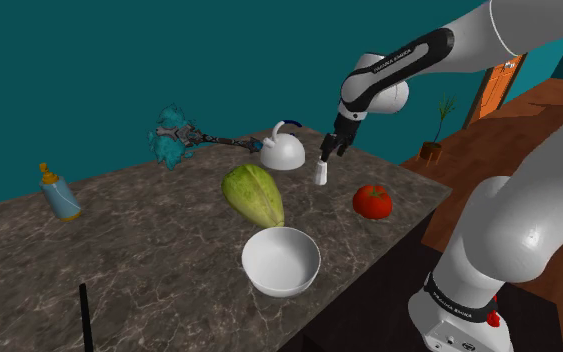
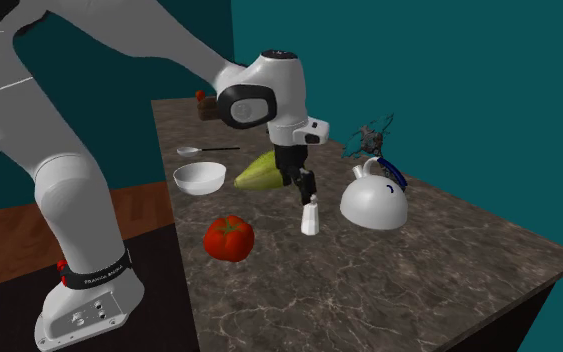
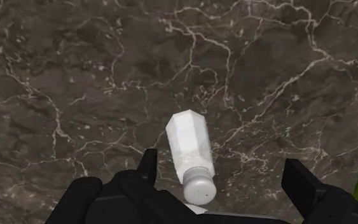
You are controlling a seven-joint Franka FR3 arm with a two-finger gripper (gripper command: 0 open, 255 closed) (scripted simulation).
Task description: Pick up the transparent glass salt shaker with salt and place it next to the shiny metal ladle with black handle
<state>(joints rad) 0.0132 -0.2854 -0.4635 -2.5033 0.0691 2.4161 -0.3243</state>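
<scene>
Small white salt shaker with grey perforated cap [image 3: 190, 149] stands upright on the dark marble desk [image 1: 169, 250], between a white kettle with blue handle [image 1: 282, 152] and a red tomato [image 1: 372, 201]. Black two-finger hand [image 3: 225, 164] hangs right over it, fingers spread. Shaker sits between them, nearer one finger, untouched, so probably lined up for a top grasp. Shiny ladle with black handle [image 2: 209, 150] lies well apart at the desk's other end. White bowl [image 1: 281, 260] and green squash [image 1: 253, 195] sit between, so the carry likely needs height. Teal duster [image 1: 174, 140] is off the route.
</scene>
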